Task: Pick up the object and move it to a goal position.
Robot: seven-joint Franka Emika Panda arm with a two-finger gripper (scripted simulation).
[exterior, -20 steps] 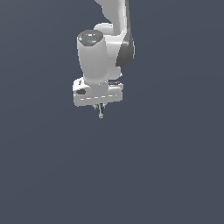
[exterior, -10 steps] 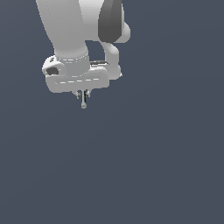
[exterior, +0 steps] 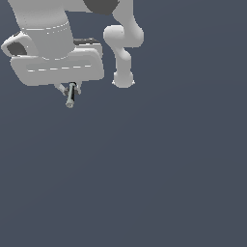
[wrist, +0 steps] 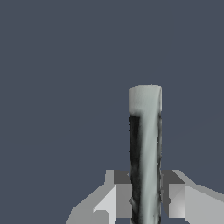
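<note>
There is one rod (exterior: 70, 98), pale grey-green with a dark streak, and I have it clenched between my jaws of my gripper (exterior: 71, 89). My two fingers (wrist: 120, 199) press its sides. It hangs below my hand, rounded end down, in mid-air.

The object (exterior: 70, 98) is a slender pale grey-green rod (wrist: 145, 148) with a dark streak along one side and a lighter end cap. It hangs roughly upright, tilted slightly, its upper part pinched between the two short fingers of the claw (exterior: 71, 89), its free end pointing downward. It sits high toward the exterior view's left, against plain dark blue-grey; whether the tip is rounded is hard to judge at this scale.
</note>
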